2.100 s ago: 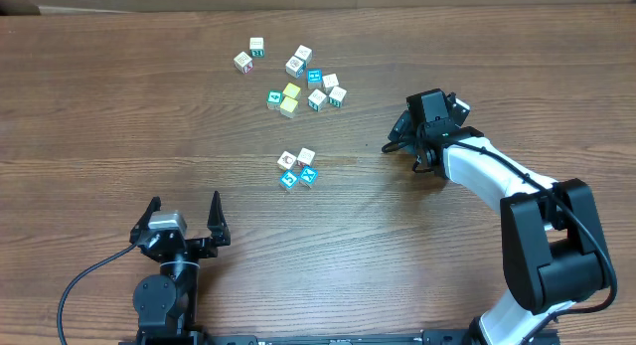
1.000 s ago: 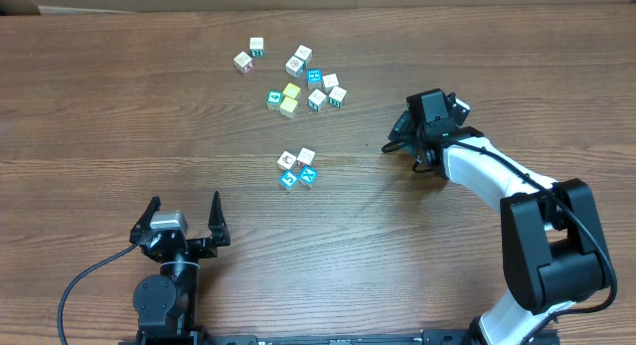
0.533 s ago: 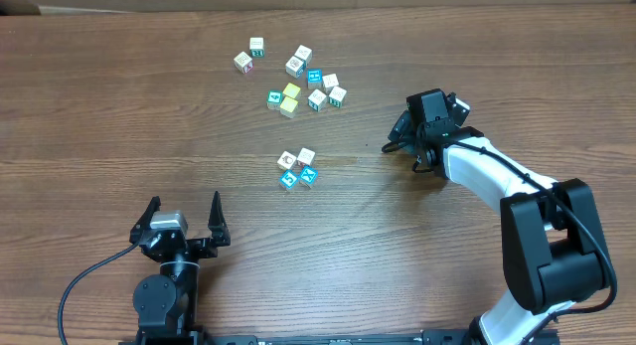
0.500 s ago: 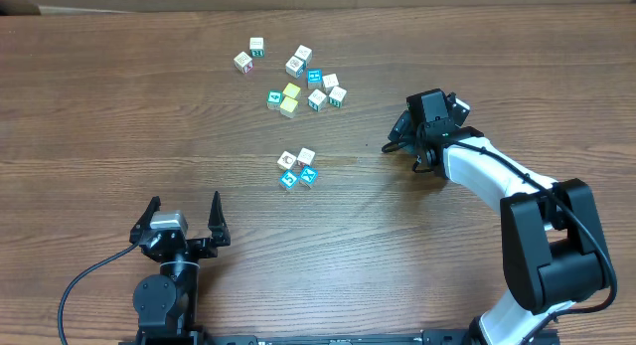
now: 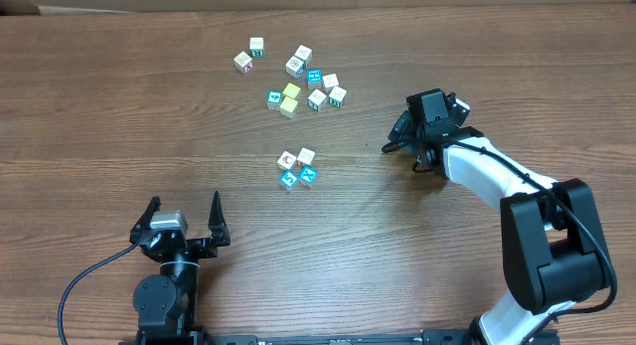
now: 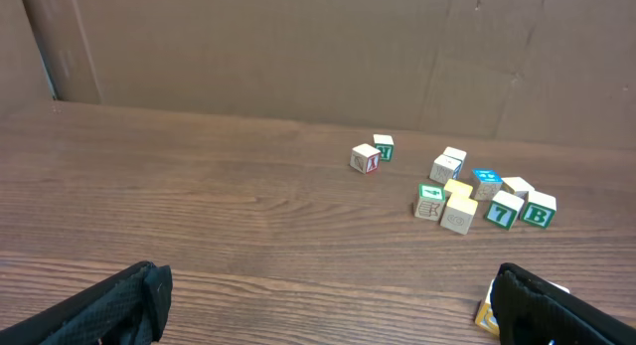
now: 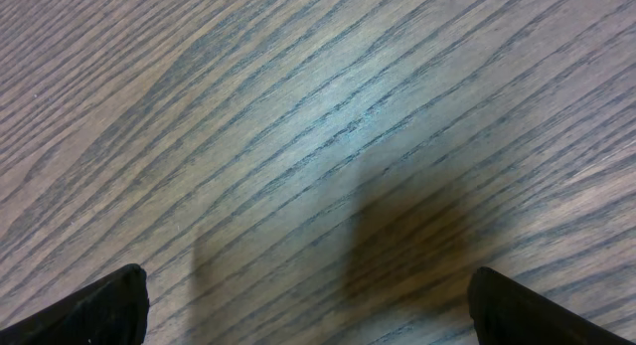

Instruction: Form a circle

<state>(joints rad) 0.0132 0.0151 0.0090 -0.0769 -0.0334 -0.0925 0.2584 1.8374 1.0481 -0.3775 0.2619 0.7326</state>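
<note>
The circle (image 5: 298, 168) is a tight clump of tiny white and cyan toy cubes near the table's middle, with no ring shape. One of its cubes (image 6: 485, 313) peeks out beside my right finger in the left wrist view. My left gripper (image 5: 183, 218) stands open at the near edge, well short of the clump, nothing between its fingers. My right gripper (image 5: 405, 146) is open to the right of the clump, low over bare wood (image 7: 328, 186), holding nothing.
A larger loose scatter of white, cyan and yellow cubes (image 5: 298, 79) lies farther back, also visible as a cube cluster (image 6: 467, 191) in the left wrist view. A brown cardboard wall (image 6: 298, 47) stands behind the table.
</note>
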